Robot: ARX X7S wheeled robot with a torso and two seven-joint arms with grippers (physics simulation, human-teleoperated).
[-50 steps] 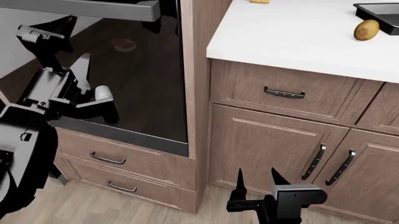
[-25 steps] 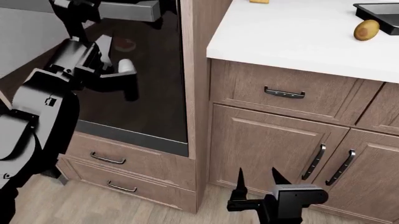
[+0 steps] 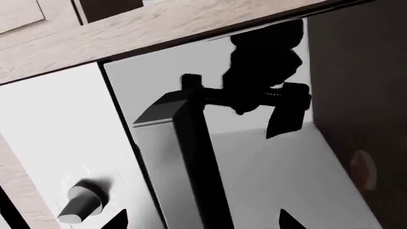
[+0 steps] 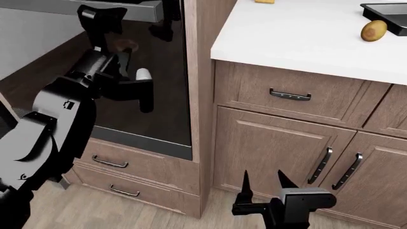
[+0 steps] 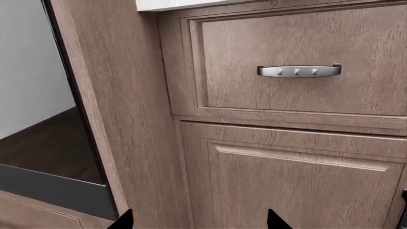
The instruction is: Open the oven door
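Note:
The oven door [image 4: 162, 90] is a glossy black glass panel at the left of the head view, standing shut in its wooden surround. Its grey bar handle [image 4: 57, 5] runs along the top edge. My left gripper [image 4: 105, 14] is raised to that handle and is open. In the left wrist view the handle [image 3: 194, 143] runs between the two fingertips of the left gripper [image 3: 202, 220], and the glass [image 3: 343, 71] mirrors the gripper. My right gripper [image 4: 262, 181] hangs low and open, holding nothing. In its wrist view the right gripper [image 5: 201, 220] faces the wooden cabinet front.
Two wooden drawers [image 4: 108, 162] sit below the oven. To the right are a white counter [image 4: 305, 43] bearing a brown potato-like thing [image 4: 374, 30], a drawer with a dark handle [image 4: 290, 94] and cabinet doors with vertical handles [image 4: 321, 164]. A grey knob [image 3: 79, 206] shows beside the oven glass.
My left arm has moved to the right, from near the upper left of the door glass to the bar handle at the top. The right arm and the door have not moved.

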